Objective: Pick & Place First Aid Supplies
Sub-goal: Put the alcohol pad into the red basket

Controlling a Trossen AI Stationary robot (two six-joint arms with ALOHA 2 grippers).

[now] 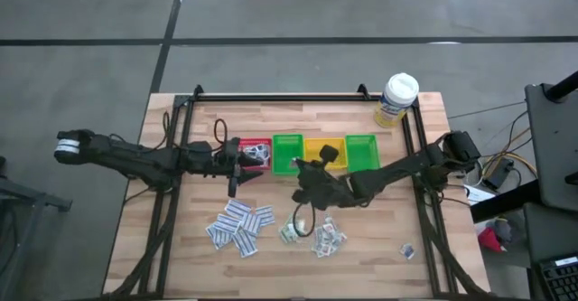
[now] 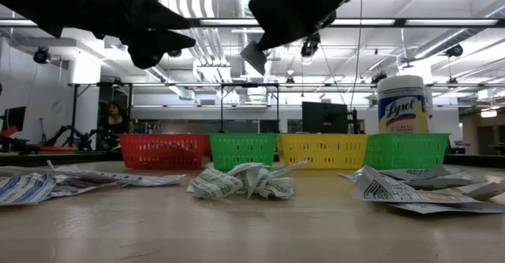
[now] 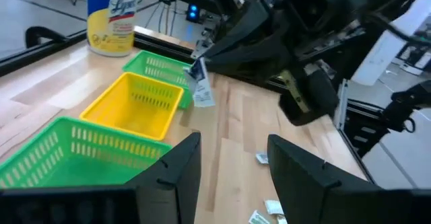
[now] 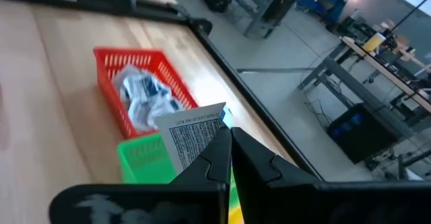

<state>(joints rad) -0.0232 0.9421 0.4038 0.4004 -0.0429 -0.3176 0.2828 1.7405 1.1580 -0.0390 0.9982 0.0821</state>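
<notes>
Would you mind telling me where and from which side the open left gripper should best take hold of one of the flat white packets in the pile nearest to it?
Probably from straight above, pinching an outer packet of the fanned pile across its narrow width. The packets lie flat on the table and overlap, so an edge that sticks out gives the fingers room. The left gripper is open and empty; the right gripper already holds a packet.

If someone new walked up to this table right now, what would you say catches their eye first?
Probably the row of four little bins, red, green, yellow and green, across the middle of the table. Above them the right gripper has its fingers shut on a white printed packet, while the left gripper waits open beside the red bin, which already holds packets. More loose packets lie scattered nearer the front edge.
</notes>
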